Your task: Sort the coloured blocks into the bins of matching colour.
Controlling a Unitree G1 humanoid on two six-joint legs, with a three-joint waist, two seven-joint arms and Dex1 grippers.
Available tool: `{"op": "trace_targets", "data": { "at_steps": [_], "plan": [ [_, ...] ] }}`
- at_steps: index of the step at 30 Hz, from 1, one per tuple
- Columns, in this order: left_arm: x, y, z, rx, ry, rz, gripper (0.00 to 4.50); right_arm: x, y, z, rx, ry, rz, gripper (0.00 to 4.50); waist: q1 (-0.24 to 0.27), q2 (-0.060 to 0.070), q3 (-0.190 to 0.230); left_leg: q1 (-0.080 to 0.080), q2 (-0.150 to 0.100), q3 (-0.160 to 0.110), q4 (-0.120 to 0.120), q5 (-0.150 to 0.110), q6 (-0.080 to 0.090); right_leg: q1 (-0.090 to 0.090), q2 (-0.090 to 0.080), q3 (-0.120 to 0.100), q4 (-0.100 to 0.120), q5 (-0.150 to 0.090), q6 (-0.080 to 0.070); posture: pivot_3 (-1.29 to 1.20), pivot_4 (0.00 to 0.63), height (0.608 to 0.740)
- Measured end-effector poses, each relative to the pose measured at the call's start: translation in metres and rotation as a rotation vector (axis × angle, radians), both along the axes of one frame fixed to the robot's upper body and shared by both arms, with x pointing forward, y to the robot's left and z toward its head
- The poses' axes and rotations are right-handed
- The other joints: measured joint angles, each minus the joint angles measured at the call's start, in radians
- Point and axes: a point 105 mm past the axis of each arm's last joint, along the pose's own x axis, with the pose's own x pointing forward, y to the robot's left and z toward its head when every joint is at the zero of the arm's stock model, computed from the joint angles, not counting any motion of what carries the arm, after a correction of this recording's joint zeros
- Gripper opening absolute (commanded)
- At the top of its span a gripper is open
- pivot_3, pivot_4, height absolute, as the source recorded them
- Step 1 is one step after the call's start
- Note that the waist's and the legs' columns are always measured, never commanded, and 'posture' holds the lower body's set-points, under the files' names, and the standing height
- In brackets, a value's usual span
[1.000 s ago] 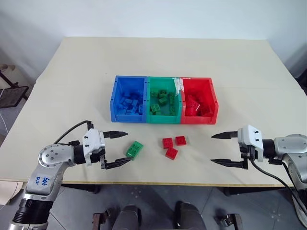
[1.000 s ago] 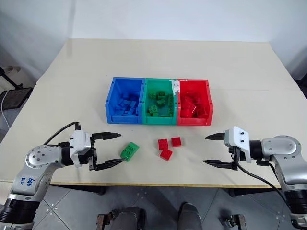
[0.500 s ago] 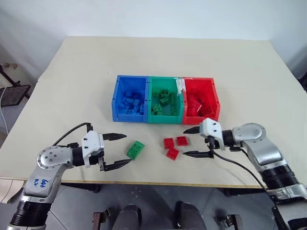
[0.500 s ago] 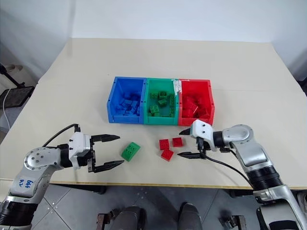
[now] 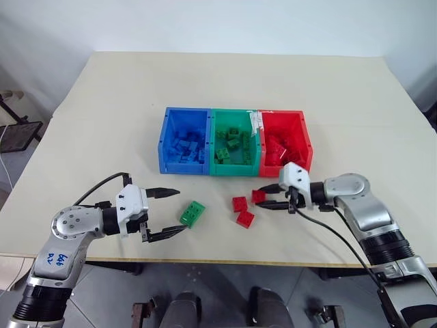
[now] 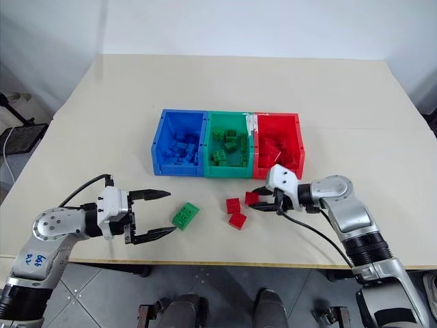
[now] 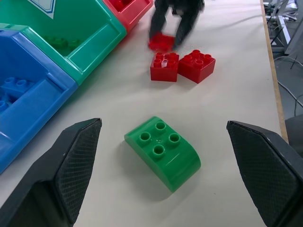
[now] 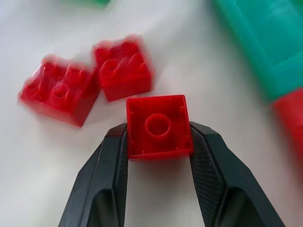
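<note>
The right gripper (image 8: 158,142) is pinching a red block (image 8: 158,125) between its fingers, hollow underside facing the wrist camera, in front of the red bin (image 5: 305,147). Two more red blocks (image 5: 239,203) (image 5: 244,219) are lying just beside it. The left gripper (image 5: 167,213) is hovering, jaws spread wide, around a green block (image 7: 163,151) (not touching it).

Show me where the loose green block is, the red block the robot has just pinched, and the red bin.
green block (image 7: 163,152), left wrist view, on its studded top face.
red block (image 8: 158,126), right wrist view, on its hollow underside, between the black fingers.
red bin (image 5: 285,115), left eye view, on its far rim.
</note>
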Motion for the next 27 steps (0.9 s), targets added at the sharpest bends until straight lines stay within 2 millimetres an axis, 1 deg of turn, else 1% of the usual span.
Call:
{"op": "trace_targets", "data": {
  "at_steps": [2, 4, 5, 7, 9, 10, 11, 12, 13, 15, 16, 18, 20, 24, 26, 27],
  "plan": [
    [0.001, -0.001, 0.000, -0.015, 0.006, 0.007, 4.50, 0.008, -0.002, 0.025, 0.117, -0.036, -0.047, 1.44, 0.000, 0.000, 0.000, 0.000, 0.000, 0.000, 0.000, 0.000, 0.000, 0.000, 0.000, 0.000, 0.000, 0.000, 0.000, 0.00, 0.150, 0.740],
    [0.003, -0.003, 0.001, -0.045, 0.010, 0.024, 4.50, 0.023, -0.012, 0.061, 0.211, -0.137, -0.136, 1.44, 0.000, 0.000, 0.000, 0.000, 0.000, 0.000, 0.000, 0.000, 0.000, 0.000, 0.000, 0.000, 0.001, 0.000, 0.000, 0.00, 0.150, 0.740],
    [0.005, -0.003, 0.003, -0.058, 0.012, 0.033, 4.50, 0.032, -0.018, 0.074, 0.230, -0.185, -0.187, 1.44, -0.001, 0.000, 0.000, 0.000, 0.000, 0.000, 0.000, 0.000, 0.000, 0.000, 0.000, 0.000, 0.001, 0.000, 0.000, 0.00, 0.150, 0.740],
    [0.008, -0.004, 0.007, -0.081, 0.009, 0.049, 4.50, 0.050, -0.031, 0.088, 0.228, -0.253, -0.302, 1.44, -0.002, 0.000, 0.000, 0.000, 0.000, 0.000, 0.000, 0.000, 0.000, 0.000, 0.000, 0.000, 0.001, 0.000, 0.000, 0.00, 0.150, 0.740],
    [0.012, -0.003, 0.012, -0.101, 0.002, 0.065, 4.50, 0.066, -0.042, 0.086, 0.202, -0.259, -0.401, 2.17, -0.001, 0.000, 0.000, 0.000, 0.000, 0.000, 0.000, 0.000, 0.000, 0.000, 0.000, 0.000, 0.001, 0.000, 0.000, 0.00, 0.150, 0.740],
    [0.012, -0.002, 0.013, -0.107, 0.000, 0.072, 4.50, 0.070, -0.046, 0.081, 0.194, -0.246, -0.429, 2.44, -0.001, 0.000, 0.000, 0.000, 0.000, 0.000, -0.001, 0.000, 0.000, -0.001, 0.000, 0.000, 0.001, 0.000, 0.000, 0.00, 0.150, 0.740],
    [0.013, -0.002, 0.013, -0.107, 0.001, 0.077, 4.50, 0.072, -0.047, 0.076, 0.194, -0.233, -0.441, 2.86, -0.003, 0.000, 0.000, 0.000, 0.000, 0.000, -0.001, 0.000, 0.000, -0.001, 0.000, 0.000, 0.001, 0.000, 0.000, 0.00, 0.150, 0.740],
    [0.013, -0.002, 0.013, -0.108, 0.004, 0.078, 4.50, 0.073, -0.045, 0.071, 0.194, -0.218, -0.441, 3.09, -0.005, 0.000, 0.000, 0.000, 0.000, 0.000, -0.001, 0.000, 0.000, -0.001, 0.000, 0.000, 0.001, 0.000, 0.000, 0.00, 0.150, 0.740],
    [0.014, -0.002, 0.014, -0.111, 0.004, 0.077, 4.50, 0.074, -0.042, 0.068, 0.194, -0.207, -0.428, 3.48, -0.008, 0.001, 0.000, 0.000, 0.000, 0.000, -0.001, 0.000, 0.000, -0.002, 0.000, 0.000, 0.001, 0.000, 0.000, 0.00, 0.150, 0.740],
    [0.016, -0.004, 0.017, -0.118, -0.007, 0.072, 4.50, 0.072, -0.037, 0.069, 0.198, -0.217, -0.403, 4.15, -0.010, 0.001, 0.001, -0.001, 0.000, 0.000, -0.001, 0.000, 0.000, -0.002, 0.000, 0.000, 0.001, 0.000, 0.000, 0.00, 0.150, 0.740],
    [0.018, -0.005, 0.020, -0.120, -0.017, 0.069, 4.50, 0.071, -0.037, 0.070, 0.200, -0.224, -0.394, 4.48, -0.009, 0.001, 0.001, -0.001, 0.000, 0.000, -0.001, 0.000, 0.000, -0.002, 0.000, 0.000, 0.001, 0.000, 0.000, 0.00, 0.150, 0.740],
    [0.018, -0.006, 0.021, -0.121, -0.019, 0.065, 4.50, 0.066, -0.037, 0.072, 0.198, -0.242, -0.367, 4.48, -0.010, 0.001, 0.001, -0.001, 0.000, 0.000, -0.001, 0.000, 0.000, -0.002, 0.000, 0.000, 0.001, 0.000, 0.000, 0.00, 0.150, 0.740],
    [0.018, -0.006, 0.020, -0.120, -0.019, 0.056, 4.50, 0.052, -0.042, 0.065, 0.182, -0.231, -0.326, 4.48, -0.002, 0.001, 0.001, -0.001, 0.000, 0.000, -0.001, 0.000, 0.000, -0.002, 0.000, 0.000, 0.001, 0.000, 0.000, 0.00, 0.150, 0.740],
    [0.015, -0.004, 0.019, -0.098, -0.025, 0.022, 4.50, 0.012, -0.063, 0.035, 0.119, -0.110, -0.236, 4.48, 0.004, 0.001, 0.001, -0.002, 0.000, 0.000, -0.001, 0.000, 0.000, -0.001, 0.000, -0.001, 0.000, 0.000, 0.000, 0.00, 0.150, 0.740],
    [0.012, -0.003, 0.017, -0.072, -0.020, -0.010, 4.50, -0.012, -0.074, 0.021, 0.043, -0.056, -0.177, 4.48, 0.003, 0.001, 0.001, -0.001, 0.000, 0.001, -0.001, 0.000, 0.000, -0.001, 0.000, -0.001, 0.000, 0.000, 0.000, 0.00, 0.150, 0.740],
    [0.009, -0.003, 0.015, -0.058, -0.014, -0.029, 4.50, -0.024, -0.083, 0.012, -0.016, -0.028, -0.153, 4.48, 0.003, 0.001, 0.001, -0.001, 0.000, 0.001, -0.001, 0.000, 0.000, -0.001, 0.000, 0.000, 0.000, 0.000, 0.000, 0.00, 0.150, 0.740]
  ]
}}
